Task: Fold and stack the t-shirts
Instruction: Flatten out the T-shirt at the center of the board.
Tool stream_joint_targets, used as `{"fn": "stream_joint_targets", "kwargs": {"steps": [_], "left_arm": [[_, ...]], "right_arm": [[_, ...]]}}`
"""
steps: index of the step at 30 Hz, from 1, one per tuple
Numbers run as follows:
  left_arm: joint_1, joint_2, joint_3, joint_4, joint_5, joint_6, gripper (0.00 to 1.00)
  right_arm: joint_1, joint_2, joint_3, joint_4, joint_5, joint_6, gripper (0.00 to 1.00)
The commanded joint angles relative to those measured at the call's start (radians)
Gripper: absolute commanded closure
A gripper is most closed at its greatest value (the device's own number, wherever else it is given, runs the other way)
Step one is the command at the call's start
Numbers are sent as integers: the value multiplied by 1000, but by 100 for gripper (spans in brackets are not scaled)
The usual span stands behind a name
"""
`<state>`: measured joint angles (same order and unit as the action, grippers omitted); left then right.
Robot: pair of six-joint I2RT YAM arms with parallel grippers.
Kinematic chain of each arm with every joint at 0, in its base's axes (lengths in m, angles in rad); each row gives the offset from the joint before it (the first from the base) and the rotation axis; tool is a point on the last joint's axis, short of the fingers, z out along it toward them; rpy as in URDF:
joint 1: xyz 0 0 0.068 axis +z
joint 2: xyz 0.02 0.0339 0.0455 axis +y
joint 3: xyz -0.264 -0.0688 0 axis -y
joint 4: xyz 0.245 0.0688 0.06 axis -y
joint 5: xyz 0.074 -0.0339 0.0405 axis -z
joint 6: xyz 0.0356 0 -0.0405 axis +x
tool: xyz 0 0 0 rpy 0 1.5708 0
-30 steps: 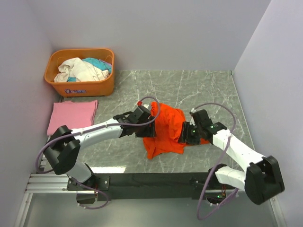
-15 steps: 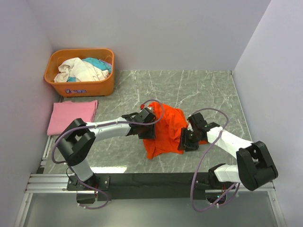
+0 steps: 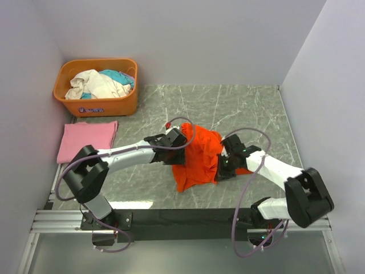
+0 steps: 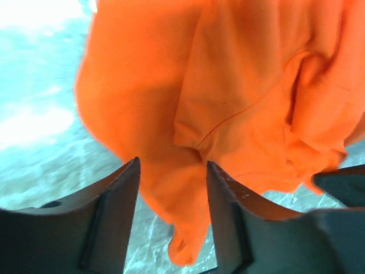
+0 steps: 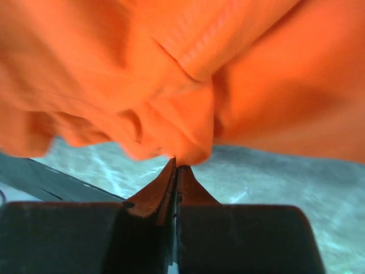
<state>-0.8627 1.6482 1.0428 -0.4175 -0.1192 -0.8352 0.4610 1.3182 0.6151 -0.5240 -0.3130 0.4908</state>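
The right jaws have just come together at the 3 o'clock edge of the orange shirt [image 3: 197, 165], while the left jaws stand apart at 9 o'clock. Judging by this, one grip is still needed before folding

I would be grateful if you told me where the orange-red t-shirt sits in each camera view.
Top external: orange-red t-shirt, crumpled mid-table between the two arms.
Left wrist: fills the upper and middle picture, reaching down between the spread fingers of the left end effector.
Right wrist: covers the upper half, just above the shut right end effector.
Shared landmark: the grey marbled table.
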Motion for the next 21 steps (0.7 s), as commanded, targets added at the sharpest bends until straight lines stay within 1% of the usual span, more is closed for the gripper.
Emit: {"fn": "stream_joint_targets", "kwargs": {"steps": [1, 2, 4, 5, 6, 8, 10, 12, 18, 21], "left_arm": [[-4, -112, 51, -73, -97, -2, 41], [-2, -125, 51, -81, -106, -2, 40], [-2, -155, 48, -95, -112, -7, 36], [-2, -166, 45, -98, -114, -8, 34], [-4, -174, 39, -98, -112, -16, 33], [-4, -192, 31, -84, -102, -19, 32], [-2, -189, 25, -73, -88, -24, 32], [-2, -177, 29, -61, -57, -22, 32], [-15, -114, 37, -3, 30, -18, 30], [-22, -55, 48, 3, 49, -15, 30]], "right_arm": [[-47, -169, 141, -60, 116, 15, 100], [-98, -198, 209, -83, 167, 15, 100], [-151, -252, 285, -145, 207, 8, 100], [-185, -302, 358, -160, 230, 8, 100], [-230, -322, 392, -181, 273, 8, 100], [-263, -373, 472, -192, 311, 5, 100], [-288, -390, 508, -200, 377, -1, 100], [-300, -390, 543, -212, 384, -6, 100], [-324, -373, 587, -215, 334, -23, 100], [-324, -359, 612, -228, 339, -37, 100]]}}
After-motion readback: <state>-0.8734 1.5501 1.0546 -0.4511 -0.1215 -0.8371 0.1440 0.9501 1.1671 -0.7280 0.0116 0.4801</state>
